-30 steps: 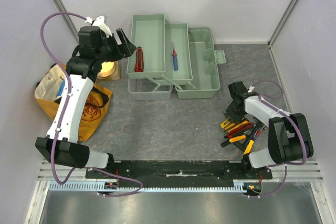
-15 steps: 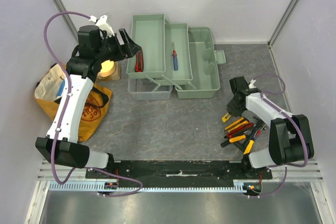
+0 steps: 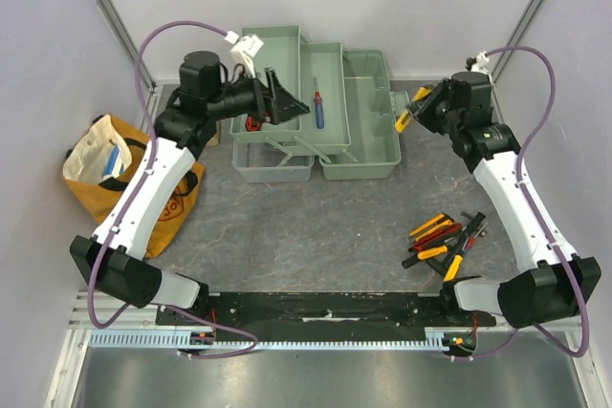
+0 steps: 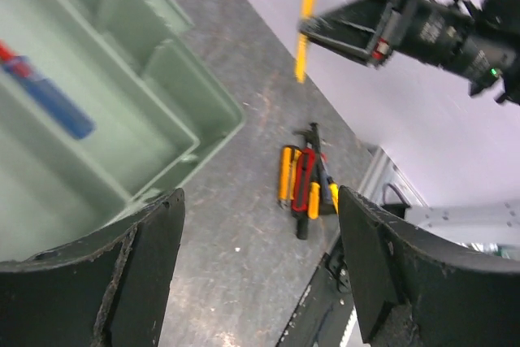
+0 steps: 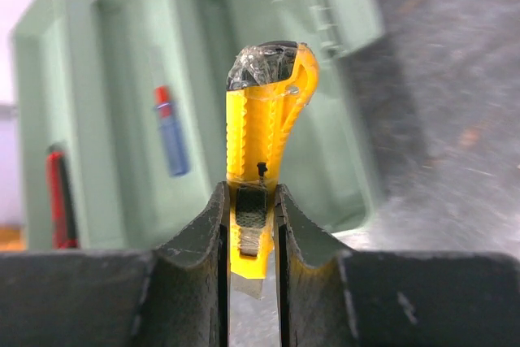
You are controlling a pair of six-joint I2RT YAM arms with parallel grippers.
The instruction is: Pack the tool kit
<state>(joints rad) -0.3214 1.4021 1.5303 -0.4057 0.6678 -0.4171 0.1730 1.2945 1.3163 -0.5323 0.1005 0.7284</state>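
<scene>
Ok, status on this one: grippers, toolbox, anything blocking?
Left gripper open over the toolbox. Right gripper shut on yellow knife, at toolbox's right edge. Tool pile on table; nothing blocking.

Red-handled tool [image 3: 251, 124] mostly hidden behind left hand [image 3: 290, 102]; toolbox [image 5: 122, 119] blurred.

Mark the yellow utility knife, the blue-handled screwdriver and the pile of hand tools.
yellow utility knife [image 5: 262, 132]: right wrist view, middle of its yellow body.
blue-handled screwdriver [image 3: 319, 114]: top external view, on the blue handle.
pile of hand tools [image 3: 438, 234]: top external view, red handle mid-pile.
</scene>
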